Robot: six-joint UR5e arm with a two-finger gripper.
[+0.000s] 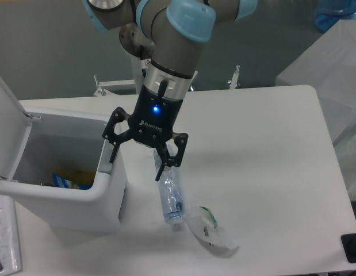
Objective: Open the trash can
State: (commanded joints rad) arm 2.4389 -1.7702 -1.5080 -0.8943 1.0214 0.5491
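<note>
Care at this stage, to my judgement, is about leaving cleanly: the trash can (62,190) at the left of the table (264,149) already stands open, its lid (6,123) swung up and leaning back over the far-left edge, so the job looks essentially done and the best course is to lift straight up and away without brushing the bin's right rim or the grey push-button tab (106,164) again, since a nudge there could shift the bin or upset the lid. Inside the bin some blue and yellow rubbish shows at the bottom. From the single fixed camera, the gripper (137,160) hangs just over the bin's right edge, pointing down, with its two black fingers spread apart and nothing between them; one fingertip sits at or just above the tab, though I cannot tell whether it touches, while the other hangs outside the bin above the far end of a clear plastic bottle (171,198) lying on the table. The arm comes down from the top of the frame, wrist nearly vertical and leaning slightly left, a blue light glowing on the gripper body. Near the bottle lies a crumpled clear wrapper (212,230).
</note>
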